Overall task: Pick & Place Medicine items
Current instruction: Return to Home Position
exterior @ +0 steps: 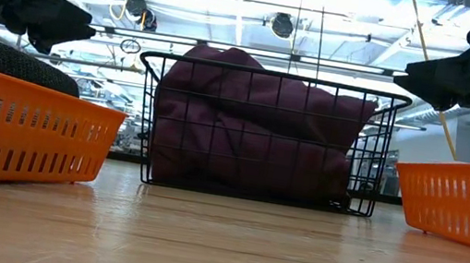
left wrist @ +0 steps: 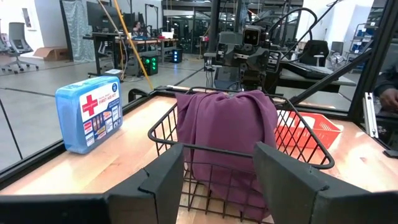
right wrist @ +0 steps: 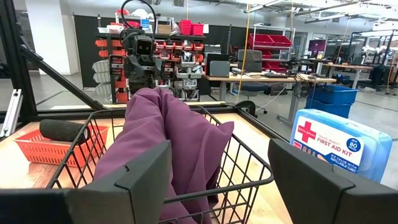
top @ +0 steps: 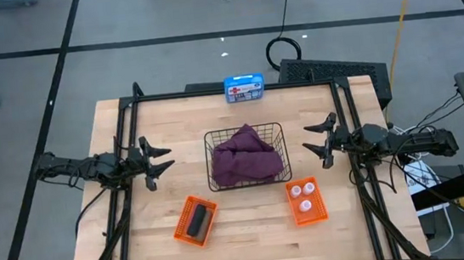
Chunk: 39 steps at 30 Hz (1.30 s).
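High view has my left gripper (top: pixel 166 156) hanging over the left side of the bench (top: pixel 252 252), its two fingers spread apart with nothing between them, pointed toward the black wire basket (top: pixel 209 162) at the middle. My right gripper (top: pixel 307 138) hangs over the right side facing the same basket, fingers likewise apart and empty. Neither gripper touches the wire basket; each sits clear of its side wall. The maroon fabric pouch (top: pixel 247 156) lies crumpled inside the wire basket and fills most of it; in the low view it heaps up above the top wire. Nearer the front edge of the bench, to the left of the wire basket, the left orange basket (top: pixel 182 217) sits at a slant with the dark-grey oblong piece (top: pixel 196 221) lying in it. On the other side, the right orange basket (top: pixel 293 206) holds the three white round bottles (top: pixel 305 206), two side by side at the end nearer the wire basket and one closer to the front. A blue first aid kit (top: pixel 244 88) stands on its edge at the far side of the bench, behind the wire basket and well apart from both of my grippers. From each of my wrist views I see the other arm across the heaped pouch.
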Available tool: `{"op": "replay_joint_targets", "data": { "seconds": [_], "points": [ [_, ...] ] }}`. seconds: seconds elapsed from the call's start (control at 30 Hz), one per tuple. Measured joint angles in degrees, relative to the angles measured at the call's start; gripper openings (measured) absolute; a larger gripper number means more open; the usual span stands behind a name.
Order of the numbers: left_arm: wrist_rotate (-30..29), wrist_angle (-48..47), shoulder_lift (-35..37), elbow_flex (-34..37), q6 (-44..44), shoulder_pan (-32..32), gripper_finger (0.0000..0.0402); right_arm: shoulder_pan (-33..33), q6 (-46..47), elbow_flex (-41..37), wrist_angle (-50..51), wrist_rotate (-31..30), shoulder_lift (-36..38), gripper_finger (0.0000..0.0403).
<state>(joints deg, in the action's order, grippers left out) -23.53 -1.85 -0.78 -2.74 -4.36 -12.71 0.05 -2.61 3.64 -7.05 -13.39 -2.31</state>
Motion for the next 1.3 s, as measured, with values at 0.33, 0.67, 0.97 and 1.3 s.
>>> {"op": "replay_joint_targets", "data": {
  "seconds": [0.33, 0.67, 0.97, 1.3],
  "points": [
    [0.00, 0.00, 0.00, 0.00, 0.02, -0.02, 0.0200, -0.02, 0.00, 0.00, 0.01, 0.00, 0.00, 0.0259],
    [0.01, 0.00, 0.00, 0.00, 0.09, -0.01, 0.0200, -0.01, 0.00, 0.00, 0.00, 0.00, 0.00, 0.0256],
    [0.00, 0.00, -0.02, 0.00, 0.07, 0.00, 0.0200, 0.00, 0.00, 0.00, 0.02, 0.00, 0.00, 0.0259],
    [0.01, 0.00, 0.00, 0.00, 0.04, -0.01, 0.0200, 0.00, 0.02, 0.00, 0.02, 0.00, -0.02, 0.0255]
  ]
}}
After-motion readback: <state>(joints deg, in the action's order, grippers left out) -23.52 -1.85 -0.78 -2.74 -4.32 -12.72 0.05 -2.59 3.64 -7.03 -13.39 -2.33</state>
